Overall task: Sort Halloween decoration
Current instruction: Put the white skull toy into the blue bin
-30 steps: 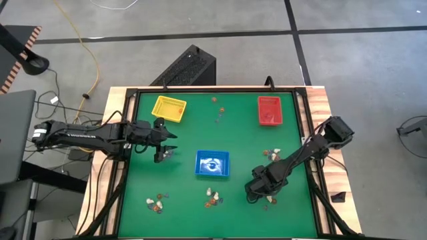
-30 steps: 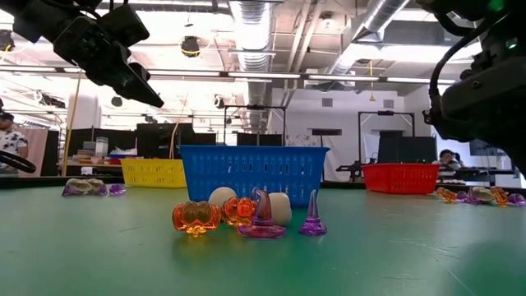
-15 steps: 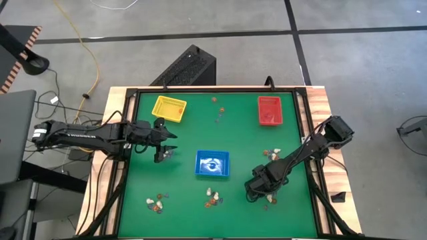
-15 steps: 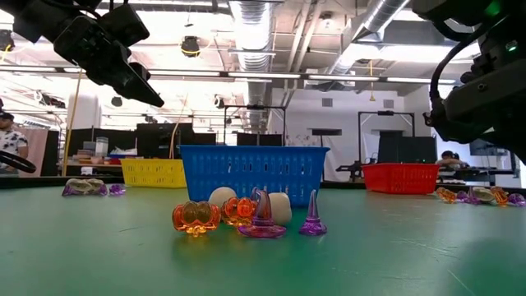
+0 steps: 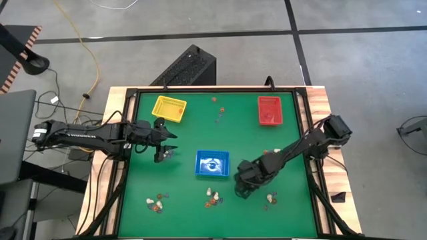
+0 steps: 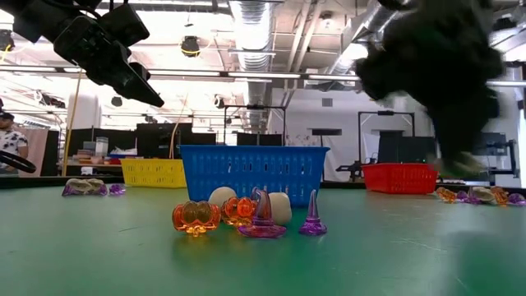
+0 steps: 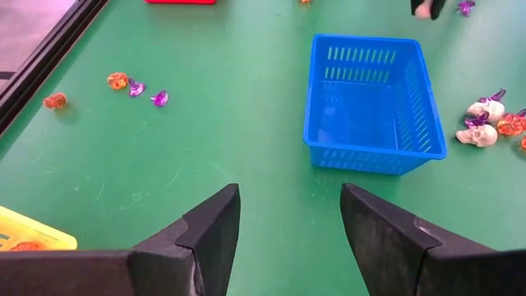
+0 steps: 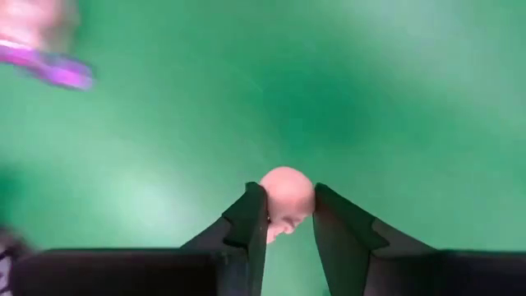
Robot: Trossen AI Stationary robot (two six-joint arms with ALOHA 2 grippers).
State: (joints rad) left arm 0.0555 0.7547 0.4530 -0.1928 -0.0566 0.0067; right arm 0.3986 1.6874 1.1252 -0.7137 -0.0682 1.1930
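Note:
The Halloween decoration lies in small heaps on the green table: pumpkins, skulls and purple hats by the near edge [image 5: 212,195] [image 6: 246,215], more at the near left [image 5: 157,202], near right [image 5: 270,198] and far side [image 5: 217,110]. My right gripper [image 5: 241,189] [image 8: 288,218] hangs right of the blue tray [image 5: 212,164], shut on a whitish skull [image 8: 287,197]. My left gripper [image 5: 168,152] [image 7: 289,214] waits open above the table, left of the blue tray. My right gripper pinches the whitish skull by its two sides [image 8: 271,201] between its two fingers. The fingers come from above, pointing steeply down. The skull is lifted clear of the table.
A yellow tray [image 5: 169,108] stands at the far left and a red tray [image 5: 269,110] at the far right. A few more trinkets [image 5: 272,154] lie near the right edge. A black frame rims the table.
My right gripper has shut on the skull, risen from the heap at the near right and swung toward the table's left, nearer the blue tray, rolling its wrist as it went. The skull has come up off the table with it.

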